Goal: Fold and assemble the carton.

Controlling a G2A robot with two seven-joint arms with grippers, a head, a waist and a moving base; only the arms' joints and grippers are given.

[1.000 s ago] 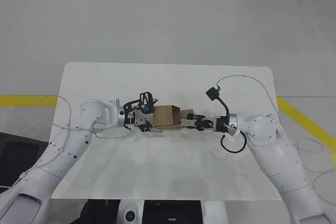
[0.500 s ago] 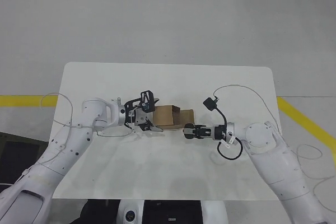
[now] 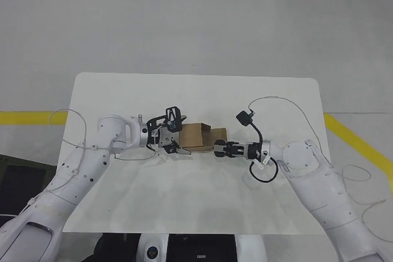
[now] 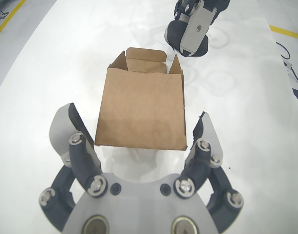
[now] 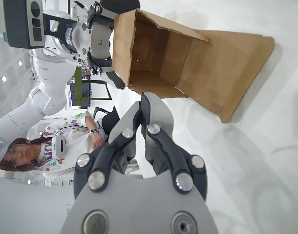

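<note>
A brown carton (image 3: pixel 195 135) lies on its side mid-table, its open mouth (image 5: pixel 153 54) facing my right gripper. One long flap (image 5: pixel 231 74) rests flat on the table, and shorter flaps (image 4: pixel 144 57) stand at the far end. My left gripper (image 4: pixel 136 120) is open and straddles the carton's closed end, with its pads (image 4: pixel 75 120) close beside the walls. My right gripper (image 5: pixel 143 98) is shut with nothing in it, its tip just outside the rim of the mouth. From above, the left gripper (image 3: pixel 172 141) and right gripper (image 3: pixel 218 149) sit at opposite ends of the carton.
The white table (image 3: pixel 196 92) is bare around the carton, with free room on all sides. A thin cable (image 3: pixel 295 105) loops from the right arm over the table's right part. Yellow floor tape (image 3: pixel 16 118) runs beside the table.
My right gripper has come down a little and closed, staying close to the carton's mouth. The left gripper and the carton have stayed put.
</note>
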